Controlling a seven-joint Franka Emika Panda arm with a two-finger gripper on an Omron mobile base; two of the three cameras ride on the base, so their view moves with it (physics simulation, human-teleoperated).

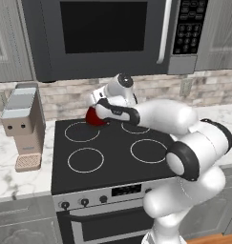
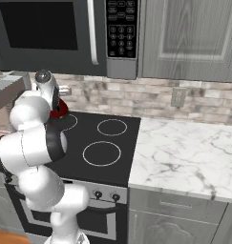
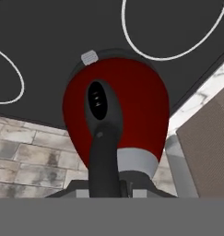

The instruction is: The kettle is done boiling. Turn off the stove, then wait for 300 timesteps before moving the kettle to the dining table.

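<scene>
Kettle — small and red — sits at the back of the stove, by the back-left ring at about 11 o'clock. In the hand view its dark handle runs from 6 toward 12 o'clock. The gripper is squeezed tight on the handle — the fingertips are hidden.

The red kettle sits close under the camera, its dark looped handle running down the middle of the view toward the bottom edge, where the gripper is closed on it. A grey band rings the kettle's upper part. Behind it lies the black stove with two white burner rings partly visible. A brick wall shows at lower left, and a marble counter with a brownish box at right.
</scene>
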